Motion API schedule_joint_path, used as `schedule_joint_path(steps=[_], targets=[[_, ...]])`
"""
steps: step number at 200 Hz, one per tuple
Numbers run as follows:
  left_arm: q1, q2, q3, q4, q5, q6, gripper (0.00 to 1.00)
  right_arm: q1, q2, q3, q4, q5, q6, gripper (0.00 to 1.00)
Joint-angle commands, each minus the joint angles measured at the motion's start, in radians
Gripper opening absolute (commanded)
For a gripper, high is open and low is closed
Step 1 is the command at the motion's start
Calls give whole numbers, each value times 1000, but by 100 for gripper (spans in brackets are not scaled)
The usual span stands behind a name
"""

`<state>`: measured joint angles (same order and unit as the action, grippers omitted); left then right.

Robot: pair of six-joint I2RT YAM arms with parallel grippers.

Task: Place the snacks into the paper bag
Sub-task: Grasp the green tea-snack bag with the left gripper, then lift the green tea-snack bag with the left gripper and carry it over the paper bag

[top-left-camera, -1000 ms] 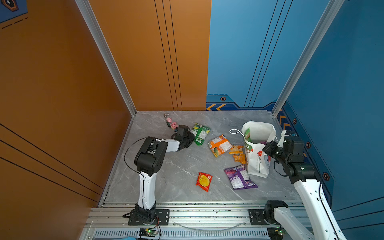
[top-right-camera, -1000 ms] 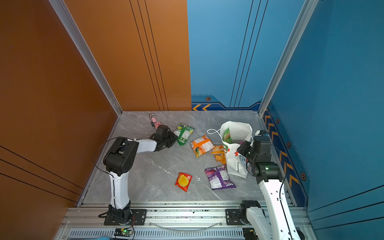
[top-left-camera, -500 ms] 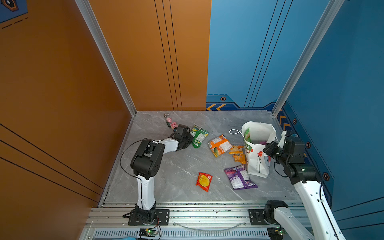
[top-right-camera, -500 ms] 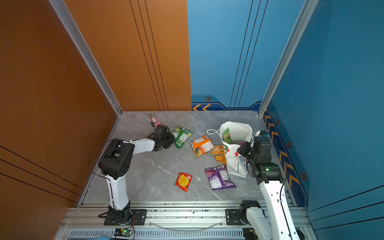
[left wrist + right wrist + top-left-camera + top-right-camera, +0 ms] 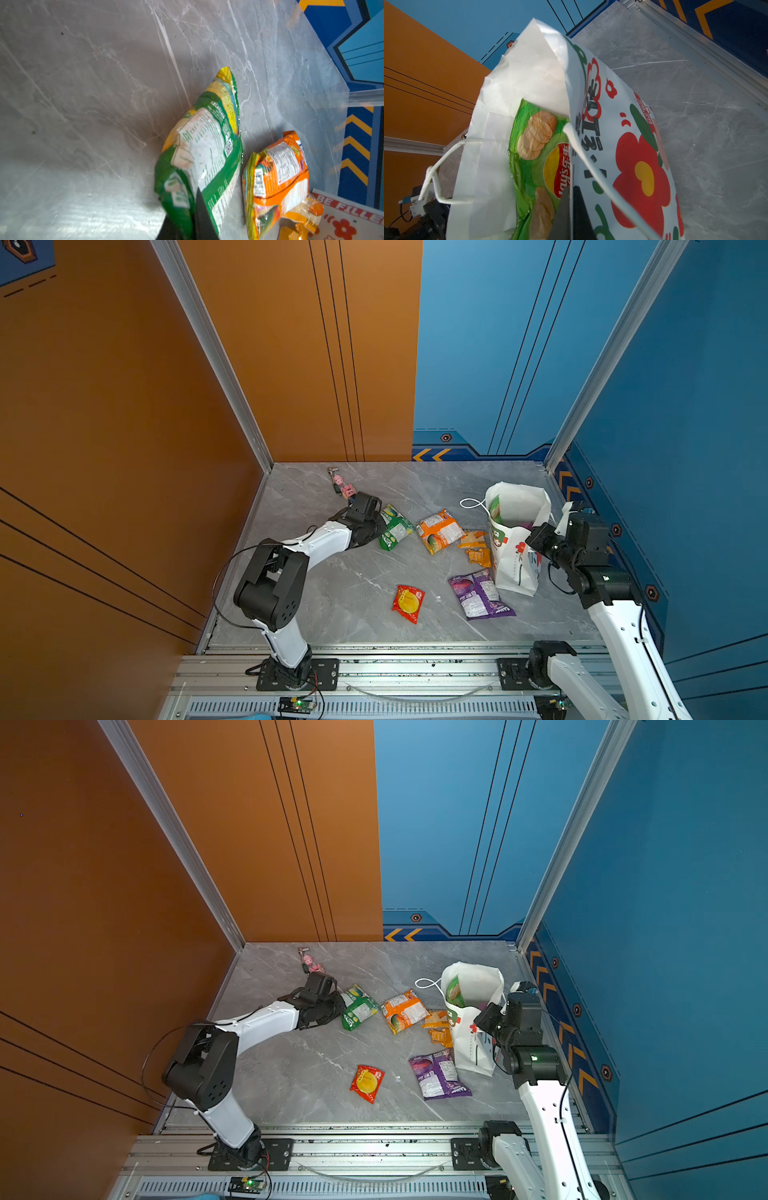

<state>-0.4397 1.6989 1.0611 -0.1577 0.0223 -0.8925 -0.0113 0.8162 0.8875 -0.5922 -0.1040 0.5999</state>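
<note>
L gripper (image 5: 190,220) clamps green pkt (image 5: 207,135) end, R gripper (image 5: 571,200) clamps bag (image 5: 633,116) rim

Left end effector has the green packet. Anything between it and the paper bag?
Yes, for a low path: the orange bag lies between the green packet and the paper bag, with small orange sachets at the bag's foot. Lifted over them, nothing visible blocks the open mouth.
</note>
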Motion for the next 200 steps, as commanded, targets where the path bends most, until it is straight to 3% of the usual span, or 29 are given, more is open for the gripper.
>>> schedule_joint_path(steps=[1, 67, 135, 200], targets=[[-7, -37, -24, -44, 59, 105, 0, 10, 17, 24, -46, -39, -25, 0], [-34, -179, -95, -123, 60, 283, 0, 13, -3, 16, -69, -43, -45, 0], [-108, -349, -85, -218, -48, 423, 0, 40, -3, 34, -68, -33, -49, 0], [-207, -370, -38, -278, -181, 543, 0, 68, -8, 37, -70, -13, -52, 0]])
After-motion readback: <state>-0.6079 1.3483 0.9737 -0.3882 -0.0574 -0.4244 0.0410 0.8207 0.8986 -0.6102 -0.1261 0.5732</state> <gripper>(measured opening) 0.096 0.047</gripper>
